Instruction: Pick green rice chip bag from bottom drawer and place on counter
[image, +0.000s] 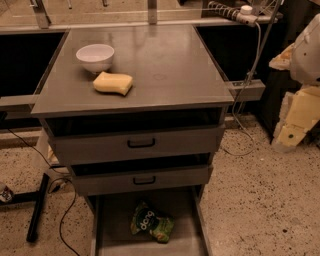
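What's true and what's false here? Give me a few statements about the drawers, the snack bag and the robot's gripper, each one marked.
1. The green rice chip bag lies in the open bottom drawer. True.
2. The yellow sponge sits inside the bowl. False: it lies beside the bowl on the counter.
3. The gripper is holding the bag. False: it hangs off to the right of the counter, well away from the bag.
4. Two black-handled drawers sit above the bottom drawer. True.
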